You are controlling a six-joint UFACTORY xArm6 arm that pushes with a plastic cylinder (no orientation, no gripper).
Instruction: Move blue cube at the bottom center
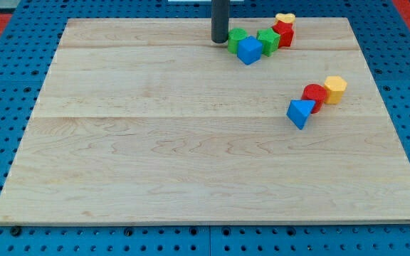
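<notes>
- Left of the blue cube (pixel 249 50), near the board's (pixel 155 142) top edge, my tip (pixel 220 41) stands just beside a green block (pixel 235 38); it is a bare rod, nothing to open or close.
- Best to get above the cube and push it steadily toward the view's bottom centre.
- Right of the cube: another green block (pixel 268 40), red block (pixel 284 33), yellow block (pixel 285 18).
- No containers here.

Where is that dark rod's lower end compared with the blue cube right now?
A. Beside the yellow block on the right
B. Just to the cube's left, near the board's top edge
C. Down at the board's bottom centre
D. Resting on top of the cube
B: my tip sits just to the view's left of the blue cube, beside a green block, near the wooden board's top edge.
</notes>
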